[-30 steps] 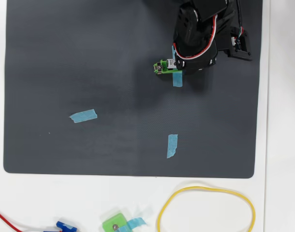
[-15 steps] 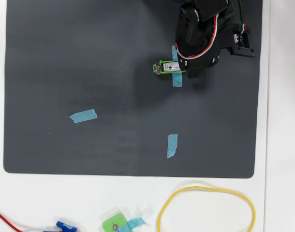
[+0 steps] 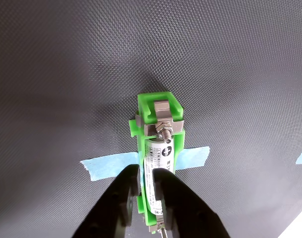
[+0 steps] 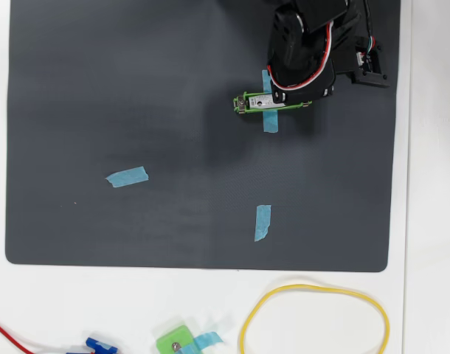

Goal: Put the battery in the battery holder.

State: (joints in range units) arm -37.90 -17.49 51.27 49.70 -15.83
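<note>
Battery (image 3: 158, 163) in holder (image 3: 159, 106), beneath fingertips (image 3: 163, 174)

In the wrist view the battery (image 3: 158, 166), lying in the battery holder (image 3: 160, 111) just ahead of the end effector (image 3: 147, 184), carries a white label with fine dark print, too small to read. A dark round mark sits near its far end. At its near end, "04-2" shows.

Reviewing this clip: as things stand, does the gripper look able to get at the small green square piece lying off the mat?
Probably, though it is far off: the gripper sits over the battery in the battery holder, while the green square piece lies uncovered.
</note>
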